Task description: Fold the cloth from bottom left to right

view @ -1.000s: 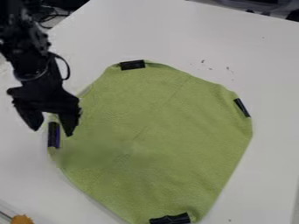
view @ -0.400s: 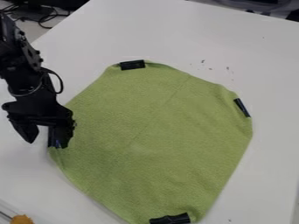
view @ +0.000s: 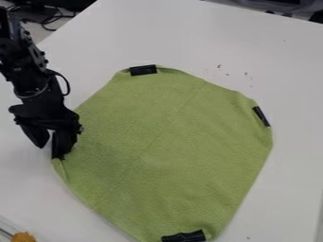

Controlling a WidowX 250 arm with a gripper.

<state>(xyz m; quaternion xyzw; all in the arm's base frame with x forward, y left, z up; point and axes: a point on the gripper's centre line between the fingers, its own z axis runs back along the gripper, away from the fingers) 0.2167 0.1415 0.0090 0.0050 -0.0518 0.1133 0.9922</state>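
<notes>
The black gripper [view: 50, 147] is at the cloth's left corner, its fingers drawn in around the black clip [view: 56, 150] there. They hide much of this clip. The green cloth [view: 170, 146] lies spread on the white table, with a small crease just below the gripper. Other black clips sit at its top corner [view: 143, 70], right corner [view: 261, 116] and bottom corner [view: 183, 236].
The white table [view: 189, 28] extends around the cloth. At the bottom left corner of the view is an orange-brown object [view: 24, 237]. Dark cables [view: 47, 16] lie beyond the table's upper left edge.
The gripper went down to the left corner, then shifted slightly right as its fingers came closer together. The cloth's edge below it has creased a little.
</notes>
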